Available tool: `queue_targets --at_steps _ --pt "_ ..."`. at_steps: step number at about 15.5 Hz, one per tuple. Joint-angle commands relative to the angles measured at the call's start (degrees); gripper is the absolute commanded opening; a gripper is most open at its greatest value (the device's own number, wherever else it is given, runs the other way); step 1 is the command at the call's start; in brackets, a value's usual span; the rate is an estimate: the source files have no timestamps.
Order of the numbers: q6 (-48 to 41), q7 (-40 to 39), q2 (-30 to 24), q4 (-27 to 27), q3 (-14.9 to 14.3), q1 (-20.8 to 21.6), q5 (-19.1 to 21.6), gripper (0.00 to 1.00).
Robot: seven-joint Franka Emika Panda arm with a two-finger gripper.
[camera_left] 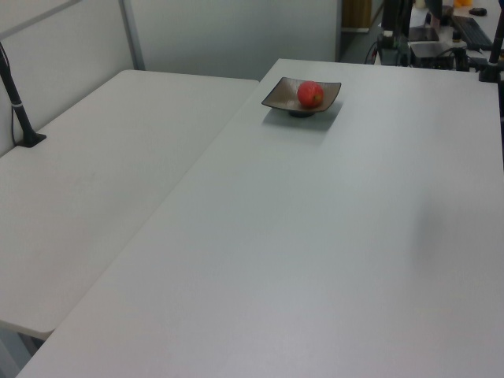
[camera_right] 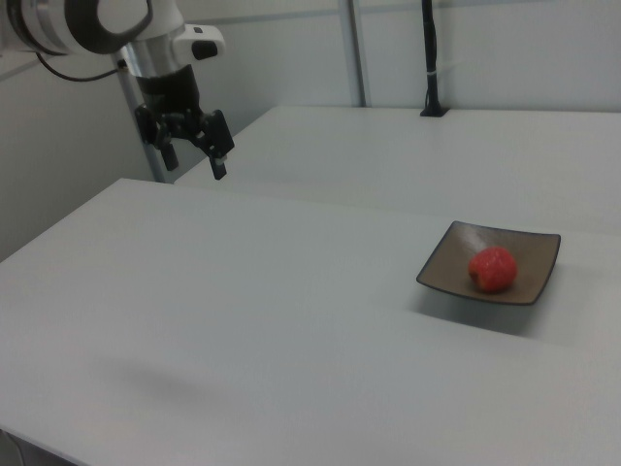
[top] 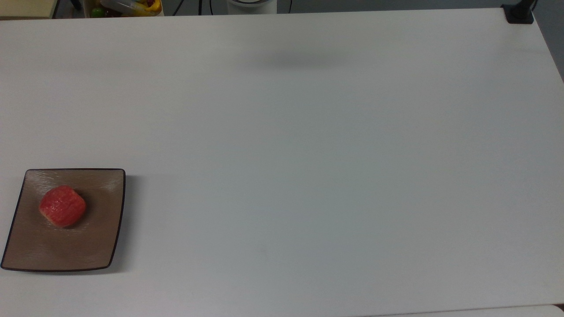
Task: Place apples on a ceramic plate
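Observation:
A small red apple [top: 62, 205] [camera_left: 310, 94] [camera_right: 492, 268] rests on the square tan-brown ceramic plate [top: 90, 246] [camera_left: 277, 97] [camera_right: 451, 250], a little off its middle. The plate lies near the top view's lower left corner of the white table. My gripper [camera_right: 192, 161] hangs high above the table's far side at the right view's upper left, far from the plate. Its black fingers [camera_right: 219, 158] stand apart, open, with nothing between them.
A black post foot [top: 519, 13] is clamped at the top view's upper right table corner. A bin of colourful items [top: 125, 6] and the arm's white base [top: 251, 4] sit beyond the far edge. A second table [camera_left: 94, 181] adjoins, with a black pole [camera_left: 20, 110].

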Motion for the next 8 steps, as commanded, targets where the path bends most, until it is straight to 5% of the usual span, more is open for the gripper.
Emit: queue_targets --at_steps 1,8 --pt "3.63 -6.22 1.02 -1.01 2.39 -3.48 0.99 1.0" --pt "3.01 -7.56 0.41 -0.92 4.69 -5.7 1.17 1.0"
